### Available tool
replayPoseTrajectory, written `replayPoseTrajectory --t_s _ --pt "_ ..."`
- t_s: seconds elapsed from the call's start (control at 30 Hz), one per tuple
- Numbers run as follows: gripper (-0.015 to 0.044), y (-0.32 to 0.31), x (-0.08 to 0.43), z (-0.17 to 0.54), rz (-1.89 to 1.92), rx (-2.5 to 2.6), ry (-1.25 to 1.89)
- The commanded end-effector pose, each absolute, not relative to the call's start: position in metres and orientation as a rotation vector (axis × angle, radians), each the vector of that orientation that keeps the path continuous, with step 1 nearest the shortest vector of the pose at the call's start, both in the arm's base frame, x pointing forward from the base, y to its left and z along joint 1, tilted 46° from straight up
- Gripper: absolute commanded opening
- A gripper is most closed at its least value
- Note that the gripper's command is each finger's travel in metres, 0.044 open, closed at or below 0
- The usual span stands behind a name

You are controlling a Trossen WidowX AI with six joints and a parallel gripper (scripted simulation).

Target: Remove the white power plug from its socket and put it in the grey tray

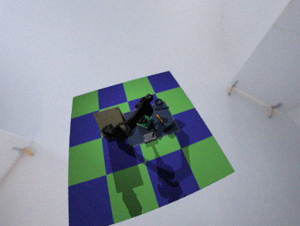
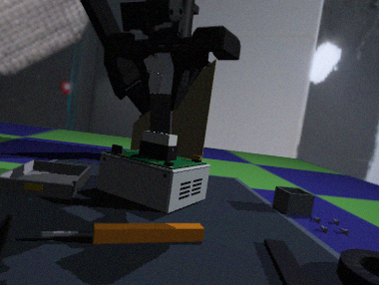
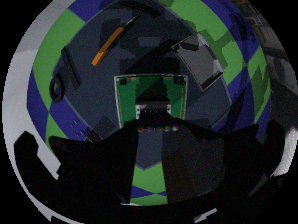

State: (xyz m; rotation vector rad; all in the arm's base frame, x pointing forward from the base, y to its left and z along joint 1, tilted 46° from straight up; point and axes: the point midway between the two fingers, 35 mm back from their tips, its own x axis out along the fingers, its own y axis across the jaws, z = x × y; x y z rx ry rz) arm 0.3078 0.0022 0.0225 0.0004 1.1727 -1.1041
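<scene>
In the exterior view, a grey tray sits at left on the dark mat, a yellow label on its near wall. It stands apart from the pale box that carries the green circuit board. In front of them lies an orange-handled screwdriver, its shaft pointing left.

At center, the white plug is on the board at its black socket, outside the tray. The black gripper reaches down from above, its fingers closed on the plug; the exact contact is lost in shadow. A tan panel rises behind.

Farther right, a small dark bin stands near the mat's edge, with several little screws just beside it. Nearer the camera, a flat black strip lies to the left of a black ring, which the picture's edge cuts off.
</scene>
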Motion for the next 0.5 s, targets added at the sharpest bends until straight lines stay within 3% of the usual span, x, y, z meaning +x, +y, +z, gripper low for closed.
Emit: replayPoseTrajectory --t_s 0.0,0.47 --pt "0.0000 0.010 0.302 0.038 -1.011 0.047 1.158" --pt "0.0000 0.023 0.318 0.028 -1.249 -0.111 1.184"
